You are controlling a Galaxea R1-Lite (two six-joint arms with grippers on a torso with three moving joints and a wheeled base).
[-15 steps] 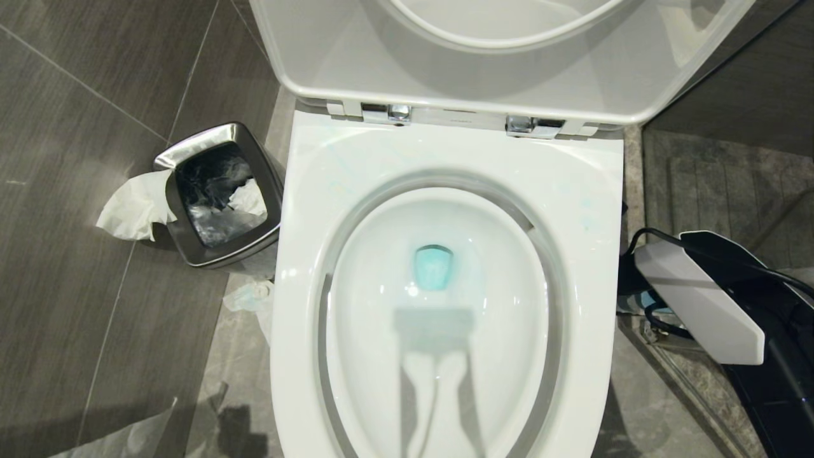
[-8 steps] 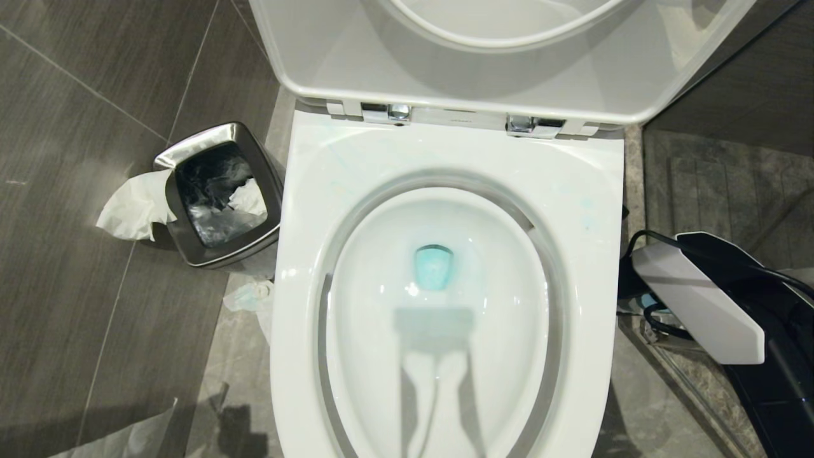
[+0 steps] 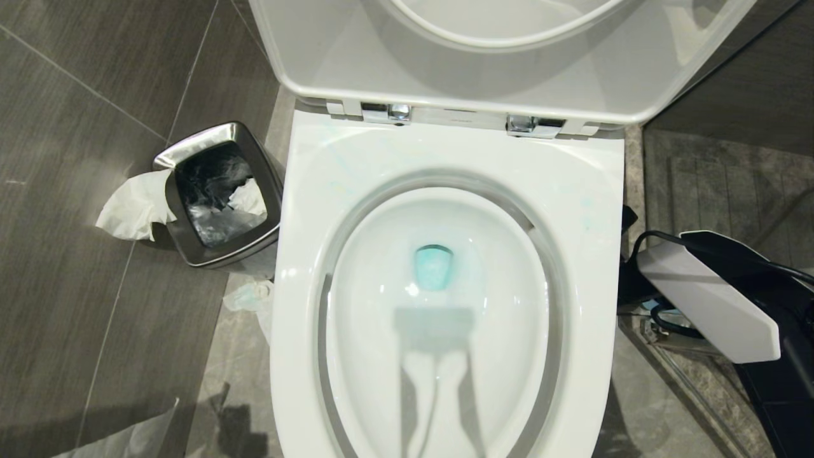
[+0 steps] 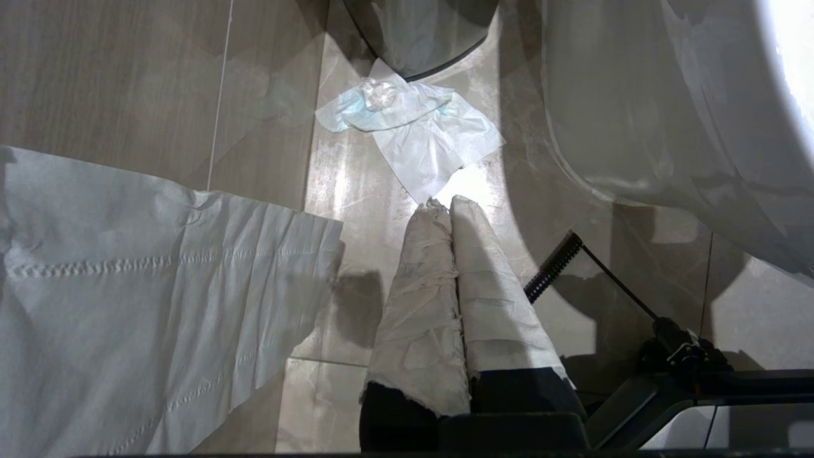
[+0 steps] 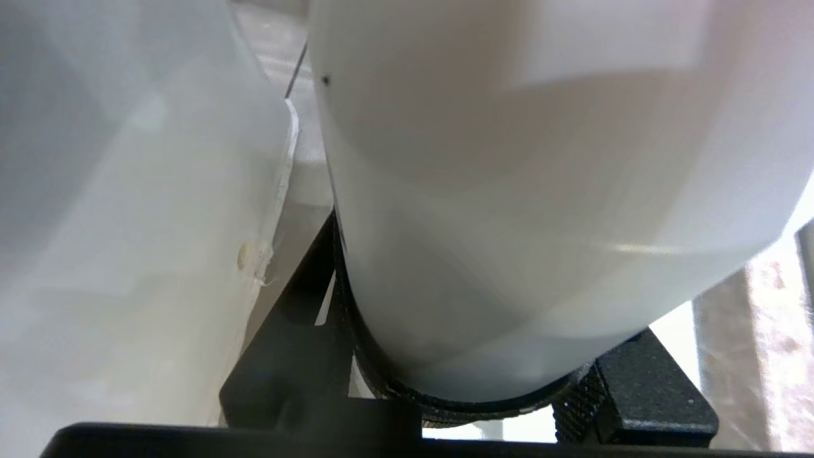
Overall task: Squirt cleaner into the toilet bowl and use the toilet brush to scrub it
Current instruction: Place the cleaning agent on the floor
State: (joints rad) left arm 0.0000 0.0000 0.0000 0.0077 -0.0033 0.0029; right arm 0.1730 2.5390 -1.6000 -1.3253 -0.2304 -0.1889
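the cleaner (image 3: pixel 434 267) pools turquoise at the middle of the toilet bowl (image 3: pixel 445 159), the right gripper (image 5: pixel 470 388) to its right clasps a white bottle (image 5: pixel 509 191), and the left gripper (image 4: pixel 448 207), near the floor, is closed.

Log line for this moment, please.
toilet bowl: water tinted blue | right end effector: on white bottle, beside bowl | left end effector: shut, parked | toilet brush: unseen

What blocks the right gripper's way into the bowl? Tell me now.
Nothing visible in the opening: the lid is up and the bowl lies open. The right gripper, around a white container, sits beside the toilet's right side, so the rim stands between; it probably must lift over.
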